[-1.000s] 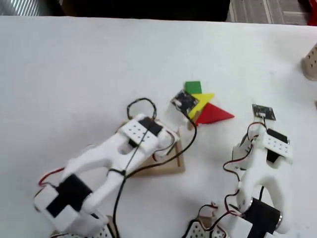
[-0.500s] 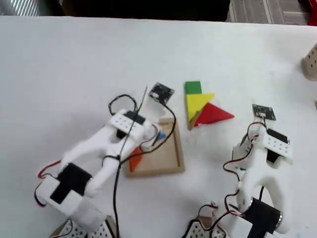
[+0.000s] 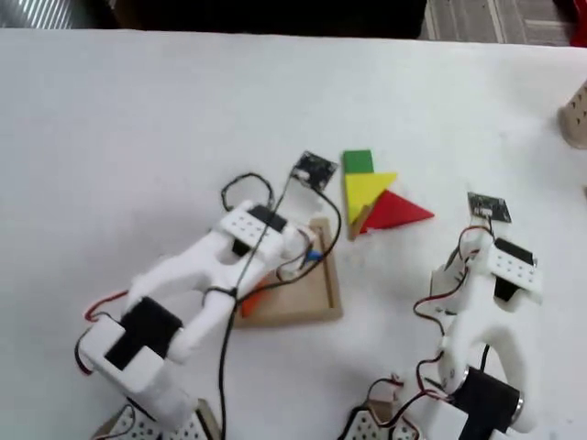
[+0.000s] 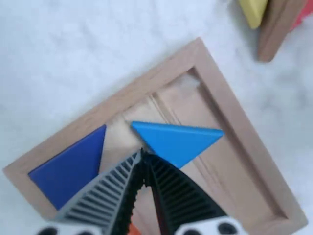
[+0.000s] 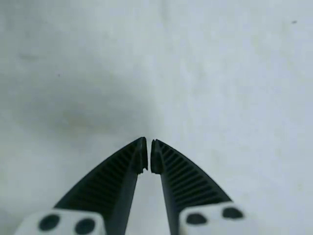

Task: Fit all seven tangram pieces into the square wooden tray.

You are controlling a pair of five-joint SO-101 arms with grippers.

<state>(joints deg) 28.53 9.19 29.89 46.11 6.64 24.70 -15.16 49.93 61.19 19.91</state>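
Observation:
The square wooden tray (image 3: 332,284) lies under my left arm. Its rim (image 4: 146,83) frames a dark blue piece (image 4: 68,166) in one corner and a light blue triangle (image 4: 178,139) near the middle. My left gripper (image 4: 144,159) is shut, with its tips at the light blue triangle's edge. An orange piece (image 3: 249,302) peeks out of the tray beside the arm. Just outside the tray lie a green square (image 3: 358,162), a yellow triangle (image 3: 369,190), a red triangle (image 3: 396,211) and a wood-coloured piece (image 3: 358,223). My right gripper (image 5: 148,156) is shut over bare table.
The right arm (image 3: 491,275) stands to the right of the loose pieces. A perforated wooden object (image 3: 576,115) stands at the table's right edge. White table stretches open at the back and left.
My left arm swung left from beside the loose pieces to over the tray, then edged back right. The tray's blue and orange pieces came into sight. The right arm kept still.

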